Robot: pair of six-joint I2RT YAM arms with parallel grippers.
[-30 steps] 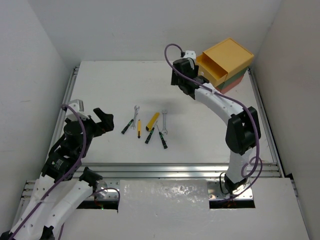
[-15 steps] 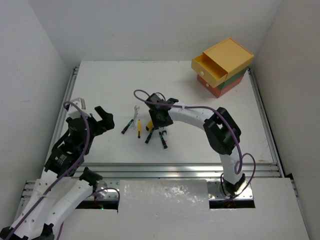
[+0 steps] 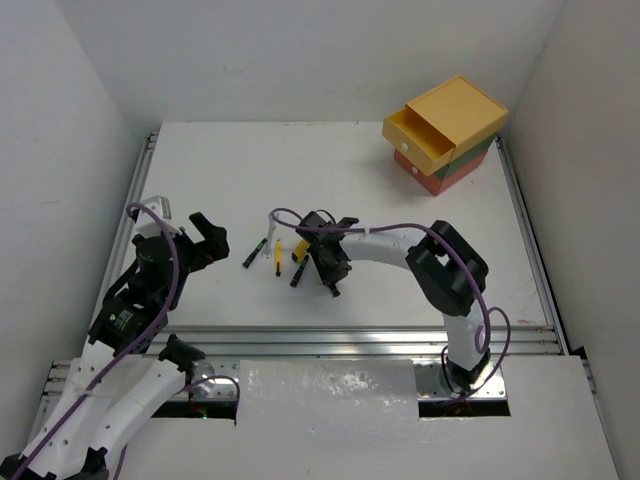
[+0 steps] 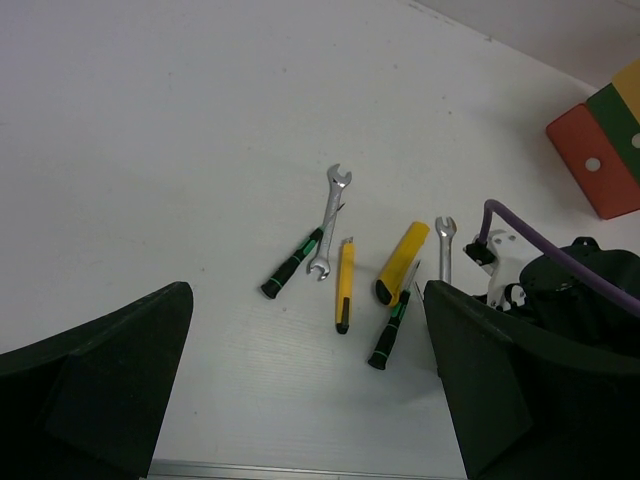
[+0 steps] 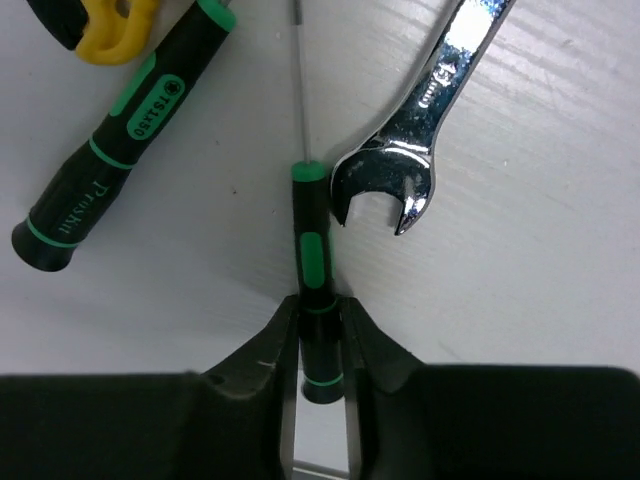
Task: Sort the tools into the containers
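Note:
The tools lie in a loose row mid-table. In the right wrist view my right gripper [image 5: 320, 305] is shut on the handle of a black-green screwdriver [image 5: 316, 250] that lies flat on the table, both fingers pressed against it. A silver wrench [image 5: 430, 130] lies just right of it, a second black-green screwdriver [image 5: 120, 140] to its left. My left gripper [image 4: 310, 390] hangs open above the table, short of a wrench [image 4: 329, 215], a yellow-black screwdriver [image 4: 344, 285] and a yellow cutter [image 4: 402, 262]. The containers [image 3: 447, 135] stand stacked at the far right, the yellow top drawer pulled out.
The right arm [image 3: 390, 245] stretches low across the table from the right, its purple cable looping over the tools. A metal rail [image 3: 350, 340] runs along the near edge. The red bottom drawer [image 4: 597, 160] shows in the left wrist view.
My right arm swung from the drawers down to the tool row, and its jaws closed onto the screwdriver handle. The left arm barely moved.

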